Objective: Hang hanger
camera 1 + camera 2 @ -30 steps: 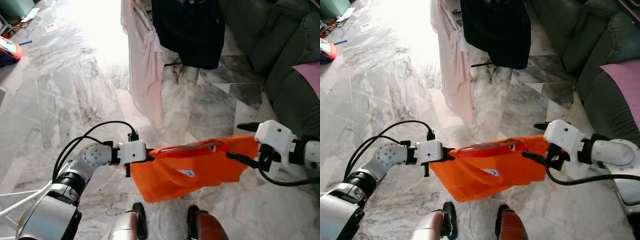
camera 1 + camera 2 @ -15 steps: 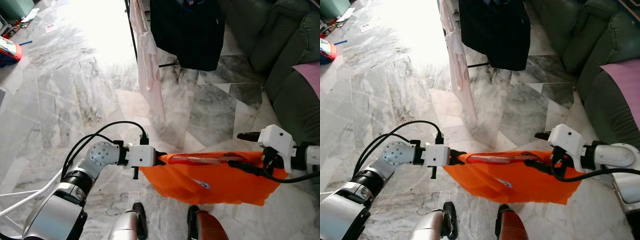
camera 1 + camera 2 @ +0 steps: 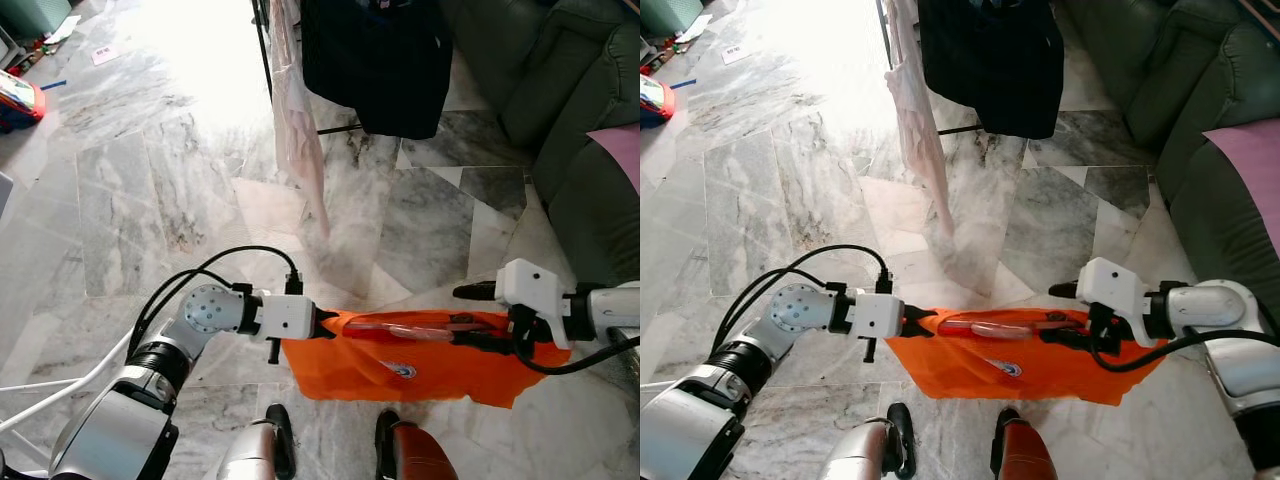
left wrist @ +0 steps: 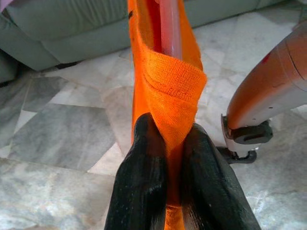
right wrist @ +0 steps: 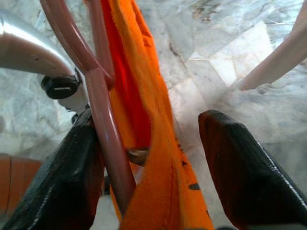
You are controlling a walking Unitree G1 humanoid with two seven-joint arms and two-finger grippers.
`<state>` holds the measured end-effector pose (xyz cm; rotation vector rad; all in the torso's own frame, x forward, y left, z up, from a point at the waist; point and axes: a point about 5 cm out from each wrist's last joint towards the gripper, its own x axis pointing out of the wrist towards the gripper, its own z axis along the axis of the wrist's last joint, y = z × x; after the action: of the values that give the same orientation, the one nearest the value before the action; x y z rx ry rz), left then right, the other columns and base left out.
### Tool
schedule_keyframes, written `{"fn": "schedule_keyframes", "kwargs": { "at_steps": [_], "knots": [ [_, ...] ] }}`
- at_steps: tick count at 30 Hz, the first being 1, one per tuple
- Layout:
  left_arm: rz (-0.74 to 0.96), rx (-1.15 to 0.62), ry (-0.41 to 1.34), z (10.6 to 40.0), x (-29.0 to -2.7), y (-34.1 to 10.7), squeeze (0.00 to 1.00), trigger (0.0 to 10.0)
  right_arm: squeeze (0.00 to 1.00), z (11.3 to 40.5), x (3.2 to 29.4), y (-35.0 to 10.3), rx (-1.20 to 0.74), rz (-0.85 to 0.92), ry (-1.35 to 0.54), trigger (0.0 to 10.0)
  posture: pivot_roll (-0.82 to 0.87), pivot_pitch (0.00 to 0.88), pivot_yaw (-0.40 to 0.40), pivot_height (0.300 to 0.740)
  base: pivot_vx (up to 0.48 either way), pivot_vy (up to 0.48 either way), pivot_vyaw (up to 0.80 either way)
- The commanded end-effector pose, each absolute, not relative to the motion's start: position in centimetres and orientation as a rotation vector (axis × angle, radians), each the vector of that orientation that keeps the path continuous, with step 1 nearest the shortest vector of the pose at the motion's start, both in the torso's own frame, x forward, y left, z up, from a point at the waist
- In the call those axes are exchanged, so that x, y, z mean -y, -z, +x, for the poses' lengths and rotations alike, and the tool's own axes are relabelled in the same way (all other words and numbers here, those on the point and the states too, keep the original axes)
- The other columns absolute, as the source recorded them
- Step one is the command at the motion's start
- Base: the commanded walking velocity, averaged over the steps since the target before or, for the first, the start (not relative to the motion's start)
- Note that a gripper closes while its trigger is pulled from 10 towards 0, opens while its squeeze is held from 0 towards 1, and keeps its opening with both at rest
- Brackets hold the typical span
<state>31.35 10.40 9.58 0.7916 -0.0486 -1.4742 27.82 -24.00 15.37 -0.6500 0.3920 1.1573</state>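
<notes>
Orange shirt [image 3: 400, 360] on its red hanger [image 3: 415, 326] stretches crosswise between the left gripper [image 4: 165, 158], pinched tight on one shoulder, and the right gripper [image 5: 148, 158], spread wide around the other, with the clothes rack [image 3: 262, 40] ahead.

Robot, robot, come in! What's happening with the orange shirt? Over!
Left hand pinched shut on orange shirt. Right hand open around shirt and pink hanger. Clothes rack ahead, pale garment and dark garment hanging.
</notes>
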Motion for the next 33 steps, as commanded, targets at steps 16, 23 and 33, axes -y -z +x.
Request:
{"fn": "schedule_keyframes", "kwargs": {
  "at_steps": [16, 23, 33],
  "knots": [
    [0.758, 0.030, 1.489, 31.6, -10.0, -9.8, 0.00, 0.0, 1.00, 27.2, 24.7, -13.1, -0.506, -0.814, -1.182, 10.0, -0.14, 0.290, 0.096, 0.740, 0.000, 0.000, 0.00],
    [0.754, 0.025, 1.489, 31.7, -10.0, -9.9, 0.00, 0.0, 0.20, 26.9, 24.8, -12.4, -0.522, -0.805, -1.182, 10.0, -0.14, 0.289, 0.097, 0.740, 0.000, 0.000, 0.00],
    [0.748, 0.022, 1.495, 31.6, -9.9, -9.8, 0.00, 0.0, 0.00, 27.2, 25.0, -12.0, -0.501, -0.793, -1.142, 0.0, -0.14, 0.286, 0.098, 0.740, 0.000, 0.000, 0.00]
  ]
}}
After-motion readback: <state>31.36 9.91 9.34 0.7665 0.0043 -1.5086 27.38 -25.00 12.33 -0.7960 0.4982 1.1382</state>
